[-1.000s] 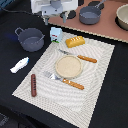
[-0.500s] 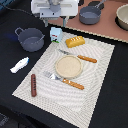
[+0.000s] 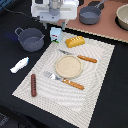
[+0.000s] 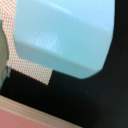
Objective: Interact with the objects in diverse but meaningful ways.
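Claw (image 3: 55,25) above white-blue-green carton (image 3: 56,34), claw open, grey two-handled pot (image 3: 31,39) near carton

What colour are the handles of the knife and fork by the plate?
Orange, on both the knife and the fork; the exterior view shows them best.

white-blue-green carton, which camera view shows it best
The exterior view: the small white-blue-green carton shows whole, upright at the placemat's far corner beside the grey two-handled pot, just below the gripper. The wrist view shows a blurred pale-blue surface filling the upper part of the frame, probably the carton.
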